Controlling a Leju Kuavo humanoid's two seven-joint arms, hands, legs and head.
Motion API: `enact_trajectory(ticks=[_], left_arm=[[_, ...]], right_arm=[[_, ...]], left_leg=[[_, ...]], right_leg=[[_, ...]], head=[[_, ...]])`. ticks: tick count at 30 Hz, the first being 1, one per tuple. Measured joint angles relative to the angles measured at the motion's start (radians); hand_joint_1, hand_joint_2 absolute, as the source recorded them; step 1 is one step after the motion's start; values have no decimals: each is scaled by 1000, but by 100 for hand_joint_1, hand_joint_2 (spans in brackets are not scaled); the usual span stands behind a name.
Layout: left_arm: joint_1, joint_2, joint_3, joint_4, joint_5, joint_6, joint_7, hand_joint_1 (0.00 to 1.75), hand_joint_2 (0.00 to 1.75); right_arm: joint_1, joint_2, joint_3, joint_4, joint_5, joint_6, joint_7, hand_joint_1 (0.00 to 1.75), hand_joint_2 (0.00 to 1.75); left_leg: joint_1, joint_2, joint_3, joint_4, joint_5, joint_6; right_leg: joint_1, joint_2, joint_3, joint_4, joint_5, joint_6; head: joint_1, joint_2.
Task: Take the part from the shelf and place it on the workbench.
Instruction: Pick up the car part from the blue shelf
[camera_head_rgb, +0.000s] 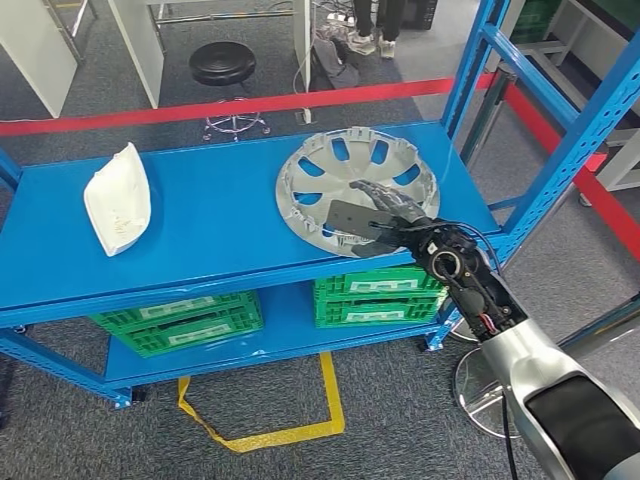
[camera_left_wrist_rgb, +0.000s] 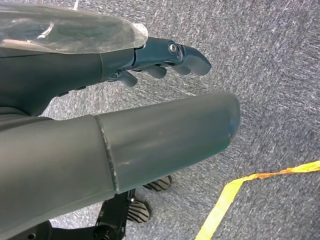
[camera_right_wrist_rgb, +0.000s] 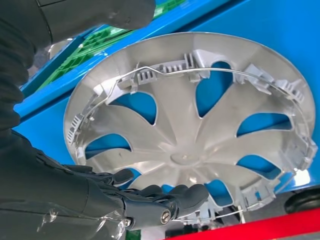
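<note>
A silver hubcap (camera_head_rgb: 340, 165) lies inner side up on the right half of the blue shelf top (camera_head_rgb: 219, 220). My right hand (camera_head_rgb: 385, 210) reaches over its near rim with fingers spread, and nothing shows it gripping. In the right wrist view the hubcap (camera_right_wrist_rgb: 188, 135) lies between the thumb and the dark fingers (camera_right_wrist_rgb: 177, 197), which stretch along its rim. A white moulded part (camera_head_rgb: 117, 200) rests at the shelf's left end. My left hand (camera_left_wrist_rgb: 113, 125) hangs over grey carpet, fingers straight and holding nothing.
Four green crates (camera_head_rgb: 181, 320) (camera_head_rgb: 377, 295) sit on the lower shelf. Blue uprights (camera_head_rgb: 573, 150) rise on the right. Behind the shelf run a red barrier belt (camera_head_rgb: 226, 105), a black stool (camera_head_rgb: 223, 62) and a person's feet (camera_head_rgb: 373, 40). Yellow tape (camera_head_rgb: 302, 435) marks the carpet.
</note>
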Motion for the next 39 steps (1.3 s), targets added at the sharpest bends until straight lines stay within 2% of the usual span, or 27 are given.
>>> enact_trajectory(ticks=[12,22,39], left_arm=[[0,5,0,0,0,0,0,0,0],[2,7,-2,0,0,0,4,0,0],[4,15,-2,0,11,0,4,0,0]], right_arm=[[0,-6,18,19,-6,23,13,0,175],[39,-57,37,31,14,73,45,0,175],[41,-110,70,33,36,129,39,0,175]], left_leg=[[0,0,0,0,0,0],[0,1,0,0,0,0],[0,1,1,0,0,0]], right_leg=[[0,0,-1,0,0,0],[0,1,0,0,0,0],[0,1,0,0,0,0]], head=[[0,0],[0,0],[0,0]])
